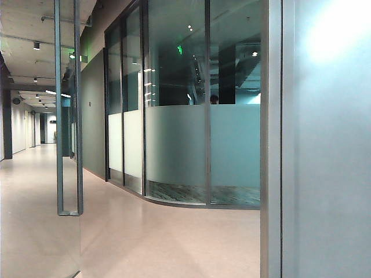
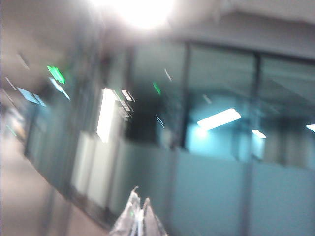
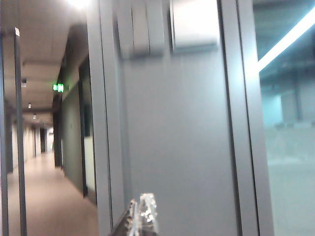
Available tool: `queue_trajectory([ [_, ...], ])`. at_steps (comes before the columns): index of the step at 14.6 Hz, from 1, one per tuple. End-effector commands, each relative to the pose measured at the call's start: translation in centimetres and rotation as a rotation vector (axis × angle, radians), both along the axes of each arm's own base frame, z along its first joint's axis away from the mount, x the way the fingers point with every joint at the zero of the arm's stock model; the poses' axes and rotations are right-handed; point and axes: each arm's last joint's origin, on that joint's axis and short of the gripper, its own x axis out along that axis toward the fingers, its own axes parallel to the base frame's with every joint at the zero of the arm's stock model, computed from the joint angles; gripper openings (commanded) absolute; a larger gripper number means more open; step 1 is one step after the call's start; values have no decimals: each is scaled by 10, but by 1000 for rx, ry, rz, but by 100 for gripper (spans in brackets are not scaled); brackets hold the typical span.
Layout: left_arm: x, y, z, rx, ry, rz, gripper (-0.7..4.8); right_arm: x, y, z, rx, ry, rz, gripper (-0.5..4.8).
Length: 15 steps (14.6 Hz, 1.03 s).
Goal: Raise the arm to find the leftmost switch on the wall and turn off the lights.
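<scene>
In the right wrist view, two pale switch plates sit high on a grey wall panel [image 3: 177, 137]. The left plate [image 3: 142, 29] is split into narrow rockers, and its leftmost switch [image 3: 124, 30] is nearest the panel's edge. The right plate [image 3: 194, 24] looks like one broad face. My right gripper [image 3: 140, 198] is shut on nothing, well below the plates and a little short of the wall. My left gripper [image 2: 141, 194] is shut and empty, pointing at frosted glass partitions [image 2: 211, 196] in a blurred view. Neither gripper shows in the exterior view. The ceiling lights [image 2: 142, 10] are lit.
A long corridor [image 1: 35, 202] with a pinkish floor runs away on the left. A glass door with a tall metal handle [image 1: 69, 116] stands at the left. Curved frosted glass walls [image 1: 197, 145] fill the middle, and a grey wall panel [image 1: 330, 174] the right.
</scene>
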Motion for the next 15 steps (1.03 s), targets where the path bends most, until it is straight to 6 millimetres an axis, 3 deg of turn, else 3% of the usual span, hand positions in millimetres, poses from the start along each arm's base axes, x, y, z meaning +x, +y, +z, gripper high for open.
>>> queue_trajectory([
  [1, 4, 0, 49, 23, -24, 26, -5, 6, 0, 43, 2, -13, 0, -1],
  [2, 11, 0, 67, 23, -18, 26, -5, 13, 0, 59, 1, -7, 1, -1],
  [5, 59, -2, 126, 27, 5, 22, -5, 55, 0, 122, -3, -14, 8, -1],
  [10, 130, -4, 176, 28, 37, 23, -5, 114, 0, 195, -21, -83, 31, 0],
  [13, 156, -4, 189, 35, 43, 28, -5, 133, 1, 215, -30, -99, 43, 0],
  [15, 161, -7, 193, 77, 35, -37, -5, 138, 1, 218, -30, -105, 44, -1],
])
